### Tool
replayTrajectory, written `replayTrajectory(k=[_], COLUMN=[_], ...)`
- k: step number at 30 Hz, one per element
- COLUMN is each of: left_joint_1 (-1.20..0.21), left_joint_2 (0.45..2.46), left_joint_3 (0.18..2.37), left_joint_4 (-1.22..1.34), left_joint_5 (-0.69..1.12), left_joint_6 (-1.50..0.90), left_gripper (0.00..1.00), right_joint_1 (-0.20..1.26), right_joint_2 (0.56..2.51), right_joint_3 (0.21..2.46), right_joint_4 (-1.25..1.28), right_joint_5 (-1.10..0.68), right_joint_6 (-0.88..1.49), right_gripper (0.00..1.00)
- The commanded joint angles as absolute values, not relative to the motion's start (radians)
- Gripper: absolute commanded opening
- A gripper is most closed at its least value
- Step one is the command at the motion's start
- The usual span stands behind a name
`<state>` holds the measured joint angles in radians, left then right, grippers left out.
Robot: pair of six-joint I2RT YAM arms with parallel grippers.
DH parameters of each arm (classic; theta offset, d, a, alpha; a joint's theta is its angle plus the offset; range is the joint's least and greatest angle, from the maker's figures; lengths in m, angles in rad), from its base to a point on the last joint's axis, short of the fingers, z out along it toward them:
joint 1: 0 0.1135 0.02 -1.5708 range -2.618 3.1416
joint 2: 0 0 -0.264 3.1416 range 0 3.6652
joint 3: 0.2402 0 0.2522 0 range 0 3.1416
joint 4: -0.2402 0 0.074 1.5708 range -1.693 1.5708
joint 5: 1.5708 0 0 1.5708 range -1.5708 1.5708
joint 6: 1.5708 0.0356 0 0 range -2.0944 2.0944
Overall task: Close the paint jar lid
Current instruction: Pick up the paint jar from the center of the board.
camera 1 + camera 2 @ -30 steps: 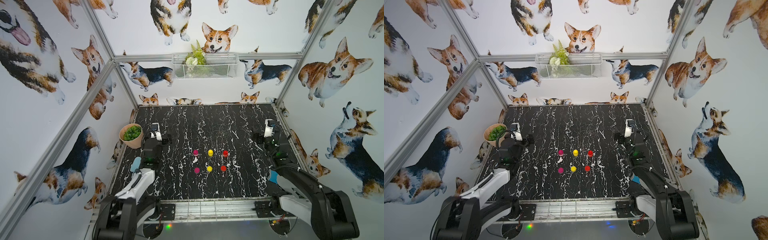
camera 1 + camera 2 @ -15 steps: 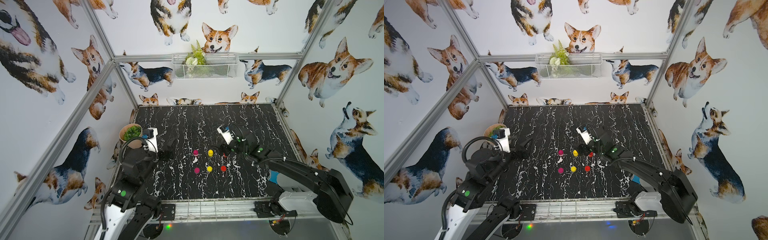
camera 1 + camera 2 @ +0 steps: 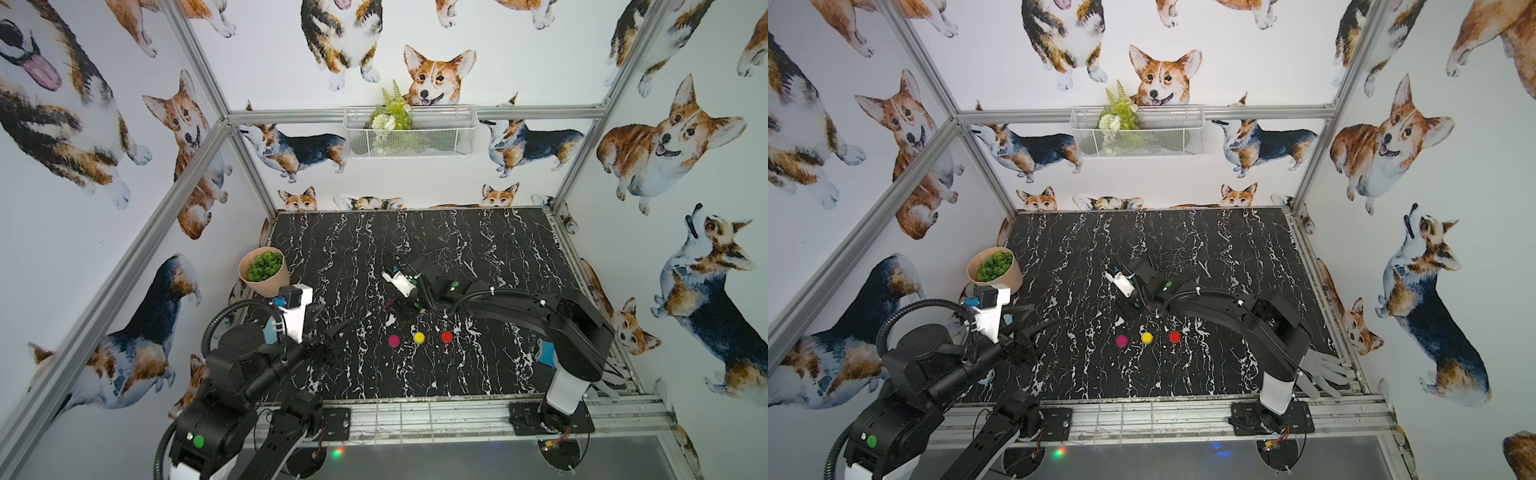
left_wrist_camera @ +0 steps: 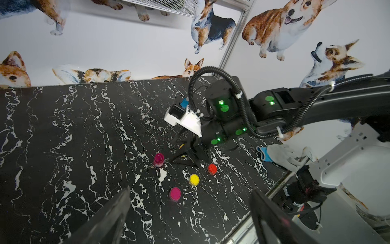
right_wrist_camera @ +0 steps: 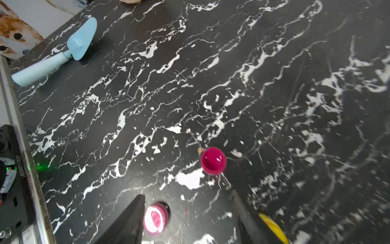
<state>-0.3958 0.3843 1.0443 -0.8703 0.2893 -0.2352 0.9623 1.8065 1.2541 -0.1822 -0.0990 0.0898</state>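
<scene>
A row of small magenta (image 3: 394,341), yellow (image 3: 419,337) and red (image 3: 446,336) lids lies on the black marble table (image 3: 478,257). Behind the row stands an open magenta paint jar (image 4: 158,160), glossy inside in the right wrist view (image 5: 213,161). My right gripper (image 3: 404,311) hangs low just right of that jar, jaws apart and empty. In its wrist view the magenta lid (image 5: 156,218) lies on the table beside one finger, and a yellow piece (image 5: 272,228) shows outside the other. My left gripper (image 4: 190,221) hovers open at the table's front left (image 3: 336,338).
A potted green plant (image 3: 264,272) stands at the table's left edge, with a light-blue toy trowel in front of it. A grey and blue glove (image 4: 280,154) lies at the front right. A metal rail (image 3: 415,415) borders the front edge.
My right arm has swung from the right edge to the jars and dropped low, its jaws narrowing. The left arm has risen from its folded rest and reached forward.
</scene>
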Motion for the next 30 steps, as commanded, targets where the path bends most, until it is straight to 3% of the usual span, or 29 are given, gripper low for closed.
replayTrajectory(k=[1, 16, 30], left_joint_1=[-0.396, -0.397, -0.397], left_joint_2=[0.382, 0.369, 0.362], left_joint_3=[1.056, 1.028, 0.98], left_joint_4=[-0.915, -0.876, -0.842], left_joint_5=[0.287, 0.271, 0.29], left_joint_6=[-0.268, -0.273, -0.288], left_gripper=[0.86, 0.85, 0.83], right_joint_1=[0.971, 1.004, 1.005], right_joint_2=[1.849, 2.009, 2.072], right_joint_3=[1.287, 1.405, 1.451], right_joint_4=[-0.184, -0.267, -0.31], right_joint_5=[-0.022, 0.132, 0.127], right_joint_6=[0.114, 0.106, 0.114], right_gripper=[0.64, 0.58, 0.53])
